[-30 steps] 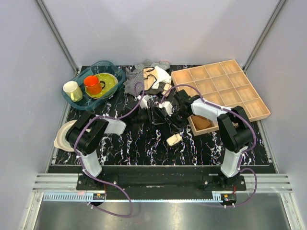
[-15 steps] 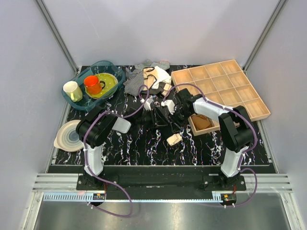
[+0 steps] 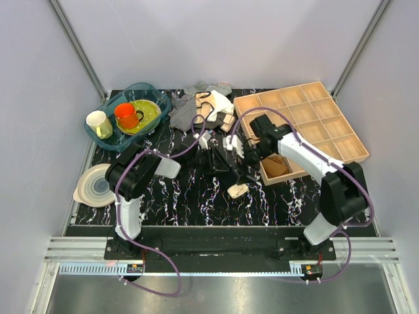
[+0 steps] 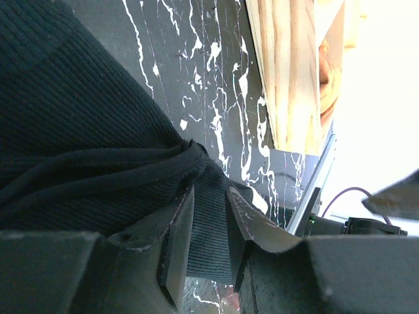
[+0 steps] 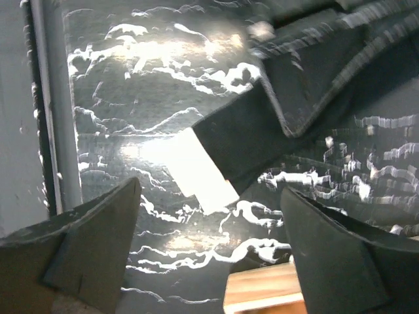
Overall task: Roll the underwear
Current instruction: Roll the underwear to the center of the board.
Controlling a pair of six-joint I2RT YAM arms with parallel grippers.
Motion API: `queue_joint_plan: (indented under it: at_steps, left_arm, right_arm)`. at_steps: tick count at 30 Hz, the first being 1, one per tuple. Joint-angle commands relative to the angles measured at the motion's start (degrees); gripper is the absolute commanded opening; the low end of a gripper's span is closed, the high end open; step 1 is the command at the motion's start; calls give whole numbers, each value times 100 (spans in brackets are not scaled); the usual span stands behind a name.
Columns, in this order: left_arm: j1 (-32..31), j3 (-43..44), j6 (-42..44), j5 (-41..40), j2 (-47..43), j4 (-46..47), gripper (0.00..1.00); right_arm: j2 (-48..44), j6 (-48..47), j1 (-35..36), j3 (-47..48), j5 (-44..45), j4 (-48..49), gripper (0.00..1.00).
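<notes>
The underwear [image 3: 221, 169] lies crumpled in the middle of the black marbled table, with its cream tag [image 3: 237, 190] sticking out toward the front. My left gripper [image 3: 211, 154] is shut on it. In the left wrist view a fold of the ribbed black underwear [image 4: 85, 131] is pinched between the left gripper's [image 4: 208, 196] fingers. My right gripper [image 3: 243, 170] hovers just right of the garment, open and holding nothing. In the right wrist view a black strip of the underwear [image 5: 262, 124] and the cream tag [image 5: 196, 171] lie on the table beyond the right gripper [image 5: 209, 190].
A wooden compartment tray [image 3: 308, 118] stands at the right with a tan rolled bundle [image 3: 276, 167] in its near cell. A grey-and-white striped cloth [image 3: 182, 112] and other garments [image 3: 213, 104] lie at the back. A blue basin [image 3: 152, 95] with cups stands back left, stacked plates [image 3: 91, 186] at the left.
My right gripper has let go of the underwear, opened wide and risen. My left gripper has stayed shut on the fabric.
</notes>
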Motion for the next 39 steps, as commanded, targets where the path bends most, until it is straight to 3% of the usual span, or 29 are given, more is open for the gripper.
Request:
queue_joint_plan:
  at_steps: [1,2,6,13,17,26,29,33,39]
  left_arm:
    - [6,199,183,-117,72,-88,32]
    - [6,216,183,-100,81,-105,32]
    - [6,251,201,-82,81,-140,32]
    - [6,313,236,-29,98,-211,32]
    - [15,331,236,-21,98,-211,32]
    - [59,304,262,-3,-16,-220,33]
    - [112,261,288,-3,-164,-202,34]
    - [208,120,437,-213,-665,-333,39]
    - [340,-424,1394,-995,-2272,-939,53]
  right_arm:
    - [-509,-4272,-11,-574,-1068,-1334,100]
    - [-544,-5221,41,-880,-1015,-1284,100]
    - [-456,-5458,296,-1085,-716,-792,100]
    - [-553,-5046,657,-1850,-13,877,89]
    - [-272,-4993,675,-1999,303,1195,79]
    - [123,-4870,684,-2280,1033,1889,68]
    - [167,-4940,684,-2421,1200,2013,61]
    - [220,-4923,675,-2466,1297,1908,37]
    - [229,-4826,684,-2238,1087,1128,22]
